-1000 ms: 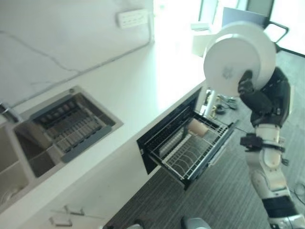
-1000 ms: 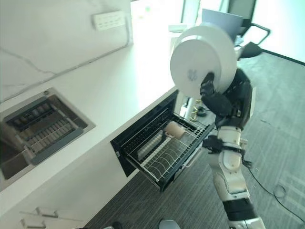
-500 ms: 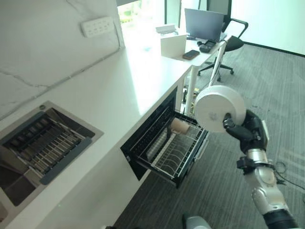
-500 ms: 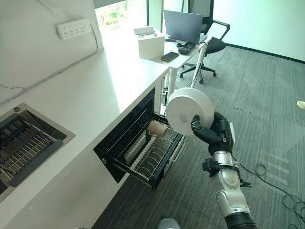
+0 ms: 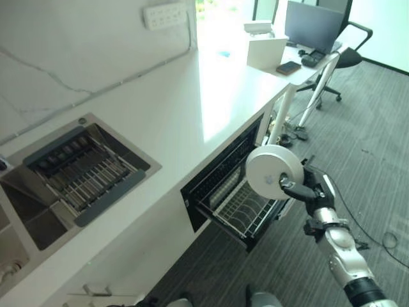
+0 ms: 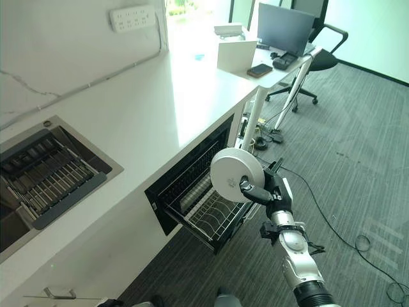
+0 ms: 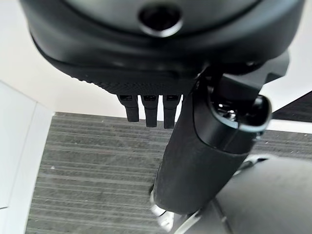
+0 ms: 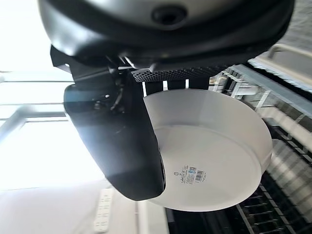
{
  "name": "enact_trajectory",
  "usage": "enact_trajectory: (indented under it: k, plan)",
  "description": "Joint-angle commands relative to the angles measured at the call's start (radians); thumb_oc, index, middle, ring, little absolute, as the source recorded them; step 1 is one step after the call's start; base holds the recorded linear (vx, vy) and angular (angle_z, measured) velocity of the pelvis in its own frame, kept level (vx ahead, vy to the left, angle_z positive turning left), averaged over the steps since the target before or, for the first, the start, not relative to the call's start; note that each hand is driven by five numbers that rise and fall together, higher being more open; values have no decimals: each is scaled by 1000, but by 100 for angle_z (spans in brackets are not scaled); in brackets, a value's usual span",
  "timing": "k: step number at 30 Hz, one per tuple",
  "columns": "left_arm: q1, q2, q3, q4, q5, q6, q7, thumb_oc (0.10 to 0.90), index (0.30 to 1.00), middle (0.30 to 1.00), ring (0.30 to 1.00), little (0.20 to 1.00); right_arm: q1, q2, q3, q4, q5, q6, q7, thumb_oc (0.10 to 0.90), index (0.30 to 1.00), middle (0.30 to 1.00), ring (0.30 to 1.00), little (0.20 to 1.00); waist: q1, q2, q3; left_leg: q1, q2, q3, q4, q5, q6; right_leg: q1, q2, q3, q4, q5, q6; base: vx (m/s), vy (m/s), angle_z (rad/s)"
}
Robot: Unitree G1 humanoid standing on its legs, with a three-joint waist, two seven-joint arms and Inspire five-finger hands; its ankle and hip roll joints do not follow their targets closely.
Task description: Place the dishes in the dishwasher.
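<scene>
The right hand (image 6: 267,190) has its thumb and fingers pinched on the rim of a white plate (image 5: 273,172), held on edge just above the pulled-out dishwasher rack (image 6: 206,221). From here it wants to line the plate's edge with a slot between the tines before lowering, or the plate may ride over the wires. The left hand (image 7: 200,146) hangs idle over the carpet, fingers spread, holding nothing.

White counter (image 6: 153,89), box (image 6: 236,56), phone (image 6: 259,70)
</scene>
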Motion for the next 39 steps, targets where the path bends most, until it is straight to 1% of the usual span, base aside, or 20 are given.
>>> enact_trajectory:
  k: [1, 3, 4, 5, 7, 8, 10, 16, 21, 22, 25, 27, 29, 30, 31, 35, 36, 37, 39]
  plan:
    - [-27, 11, -18, -25, -9, 6, -27, 800, 900, 900, 900, 900, -169, -26, -65, -67, -41, -71, 14, 400, 300, 300, 300, 300, 15, -2, 15, 8, -9, -103, 105, -208, 39, -17, -52, 0, 86, -91, 60, 12, 3, 13]
    - [-23, 13, -15, -24, -2, 8, -32, 800, 900, 900, 900, 900, -177, -28, -45, -27, -60, -60, 21, 400, 300, 300, 300, 300, 23, 1, 20, 2, -9, -108, 105, -205, 37, -18, -53, -6, 86, -91, 59, 9, 1, 3]
    - [-21, 14, -16, -24, 2, 7, -33, 800, 900, 900, 900, 900, -184, -33, -36, -9, -66, -45, 31, 400, 300, 300, 300, 300, 28, 2, 24, -1, -9, -112, 105, -202, 36, -19, -54, -9, 86, -90, 58, 20, 4, 4]
    - [-24, 18, -19, -32, 4, 6, -36, 800, 900, 900, 900, 900, -206, -43, -16, 32, -86, -12, 56, 400, 300, 300, 300, 300, 38, 6, 34, -11, -11, -122, 105, -195, 34, -21, -57, -19, 86, -88, 55, 9, 5, 10]
    - [-28, 21, -21, -33, 2, 3, -37, 800, 900, 900, 900, 900, -224, -50, -6, 55, -80, 9, 61, 400, 300, 300, 300, 300, 42, 8, 41, -16, -12, -126, 105, -193, 33, -22, -58, -23, 86, -87, 54, -10, 8, 25]
    - [-34, 26, -25, -40, 0, -1, -39, 800, 900, 900, 900, 900, -248, -57, 2, 92, -91, 23, 71, 400, 300, 300, 300, 300, 51, 12, 51, -22, -14, -132, 105, -188, 32, -22, -59, -29, 86, -85, 53, -17, 7, 22]
    - [-40, 29, -28, -44, 0, -3, -43, 800, 900, 900, 900, 900, -268, -59, 11, 115, -98, 25, 66, 400, 300, 300, 300, 300, 56, 15, 60, -26, -14, -136, 105, -184, 31, -22, -61, -33, 86, -83, 51, -23, 14, 10]
    - [-62, 40, -54, -69, -19, -18, -53, 800, 900, 900, 900, 900, -368, -81, 34, 182, -115, 32, 34, 400, 300, 300, 300, 300, 74, 42, 98, -53, -25, -157, 105, -170, 26, -31, -64, -46, 86, -80, 44, -29, 48, 16]
    - [-65, 41, -62, -71, -24, -28, -53, 800, 900, 900, 900, 900, -419, -85, 53, 211, -175, 27, -38, 400, 300, 300, 300, 300, 85, 57, 123, -66, -32, -168, 105, -161, 26, -35, -69, -53, 86, -77, 40, -18, 52, 14]
    - [-66, 40, -67, -70, -32, -35, -51, 800, 900, 900, 900, 900, -439, -92, 59, 223, -207, 33, -105, 400, 300, 300, 300, 300, 89, 64, 132, -72, -34, -171, 105, -156, 25, -37, -71, -56, 86, -75, 37, -26, 68, 15]
    - [-58, 37, -71, -76, -45, -45, -46, 800, 900, 900, 900, 900, -471, -103, 57, 231, -284, 55, -214, 400, 300, 300, 300, 300, 93, 73, 147, -80, -34, -173, 105, -152, 24, -41, -71, -58, 86, -77, 35, -36, 61, 6]
    - [-61, 37, -76, -83, -60, -46, -45, 800, 900, 900, 900, 900, -492, -108, 56, 233, -338, 63, -263, 400, 300, 300, 300, 300, 95, 79, 156, -88, -35, -174, 105, -151, 24, -48, -72, -58, 86, -77, 35, -61, 63, 3]
    - [-68, 34, -83, -83, -78, -61, -41, 800, 900, 900, 900, 900, -531, -123, 66, 252, -425, 65, -372, 400, 300, 300, 300, 300, 100, 88, 171, -98, -38, -176, 105, -149, 25, -58, -75, -62, 86, -76, 34, -78, 78, 2]
    - [-69, 33, -86, -82, -83, -67, -38, 800, 900, 900, 900, 900, -541, -128, 71, 257, -448, 66, -397, 400, 300, 300, 300, 300, 101, 92, 175, -102, -38, -176, 105, -147, 25, -61, -75, -62, 86, -75, 33, -57, 75, 4]
    - [-71, 31, -91, -79, -89, -79, -35, 800, 900, 900, 900, 900, -555, -134, 74, 263, -481, 77, -449, 400, 300, 300, 300, 300, 103, 96, 182, -108, -40, -177, 105, -143, 26, -64, -76, -64, 86, -74, 32, -47, 67, 4]
    - [-87, 23, -105, -74, -106, -103, -28, 800, 900, 900, 900, 900, -600, -151, 95, 306, -567, 85, -570, 400, 300, 300, 300, 300, 111, 113, 207, -128, -49, -184, 105, -135, 29, -78, -77, -67, 86, -72, 27, -56, 61, 1]
    - [-92, 22, -106, -78, -108, -104, -27, 800, 900, 900, 900, 900, -608, -160, 101, 309, -585, 99, -614, 400, 300, 300, 300, 300, 112, 119, 216, -137, -50, -184, 105, -129, 29, -84, -78, -69, 86, -68, 25, -83, 73, 7]
    - [-106, 23, -107, -88, -111, -99, -30, 800, 900, 900, 900, 900, -620, -179, 108, 327, -611, 96, -671, 400, 300, 300, 300, 300, 114, 129, 236, -148, -54, -189, 105, -120, 30, -90, -79, -69, 86, -64, 22, -104, 61, 7]
    - [-118, 27, -114, -88, -121, -104, -30, 800, 900, 900, 900, 900, -649, -199, 113, 370, -616, 92, -724, 400, 300, 300, 300, 300, 118, 138, 251, -165, -57, -192, 105, -111, 32, -103, -79, -74, 86, -62, 19, -98, 29, 8]
